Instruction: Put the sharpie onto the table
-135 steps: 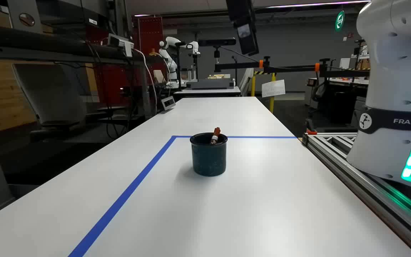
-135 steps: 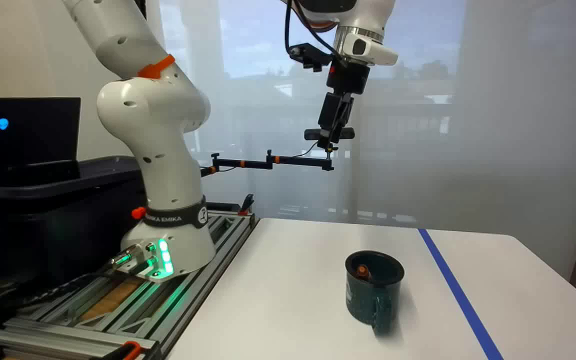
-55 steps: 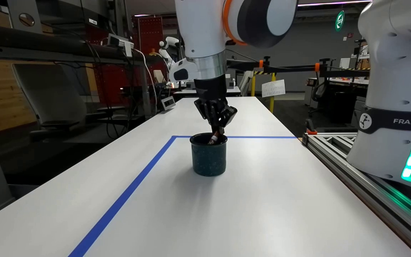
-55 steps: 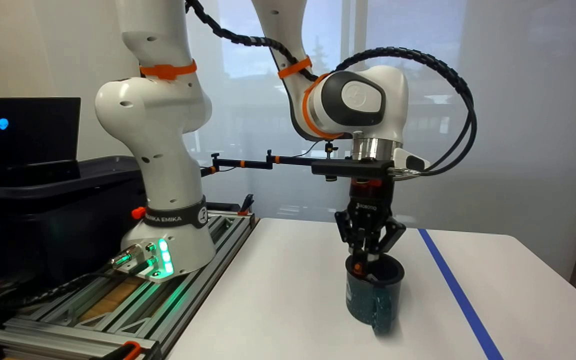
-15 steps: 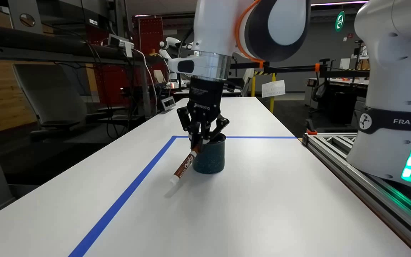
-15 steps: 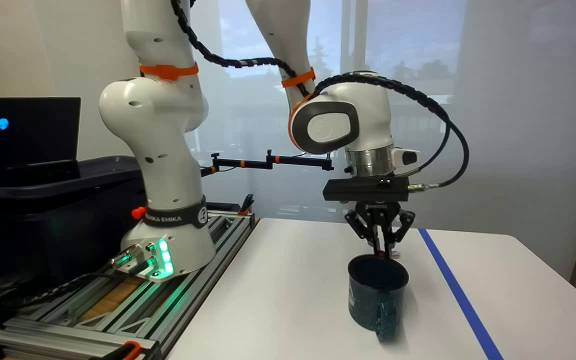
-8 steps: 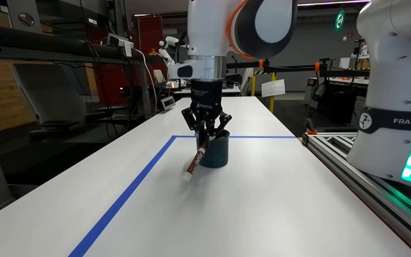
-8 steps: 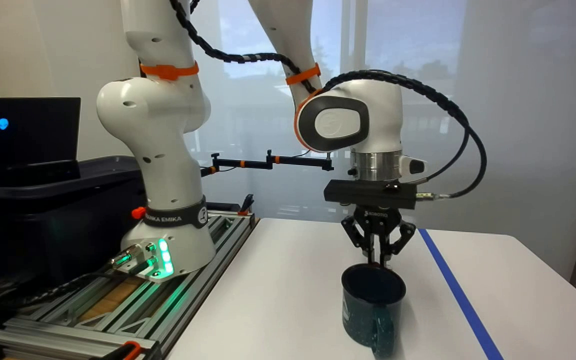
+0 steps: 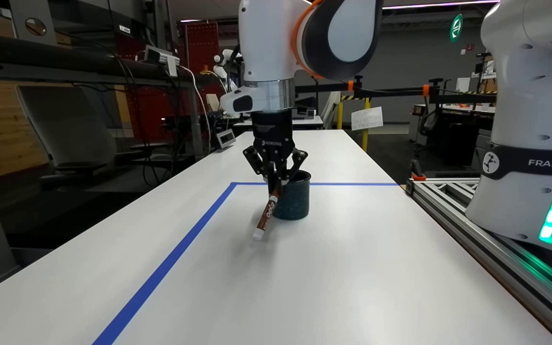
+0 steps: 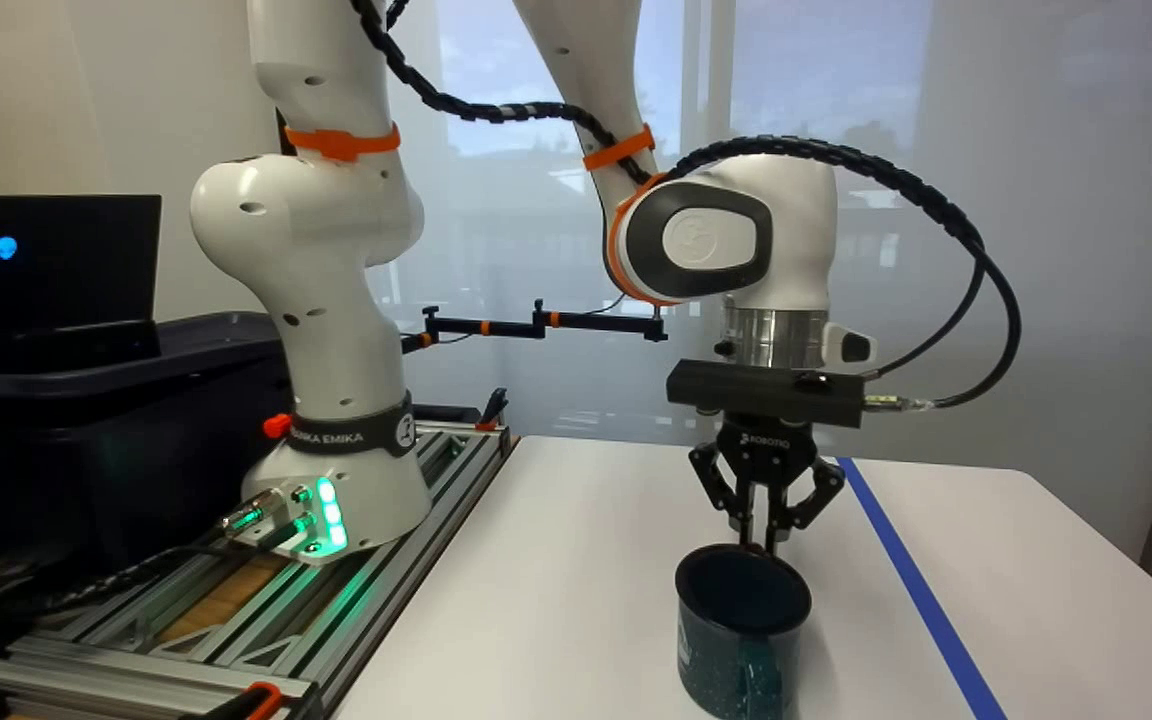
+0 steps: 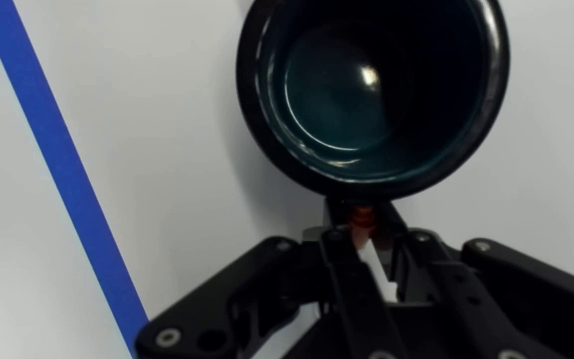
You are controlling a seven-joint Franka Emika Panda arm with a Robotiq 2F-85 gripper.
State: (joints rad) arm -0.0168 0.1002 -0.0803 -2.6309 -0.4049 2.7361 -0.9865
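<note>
One sharpie (image 9: 266,214) (EXPO) pinched in ROBOTIQ gripper (image 10: 760,530); arm band (image 9: 513,162): FRANKA.

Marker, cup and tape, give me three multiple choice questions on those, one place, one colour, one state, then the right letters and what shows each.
1. Where is the marker relative to the cup? A inside; B underneath; C outside, in the gripper.
2. What colour is the tape on the table? A blue; B yellow; C red.
3. How does the cup stand? A on its side; B upright; C upside down.

C: in an exterior view the gripper holds it outside the cup.
A: it shows blue in all three views.
B: the wrist view looks down into its open mouth.
</note>
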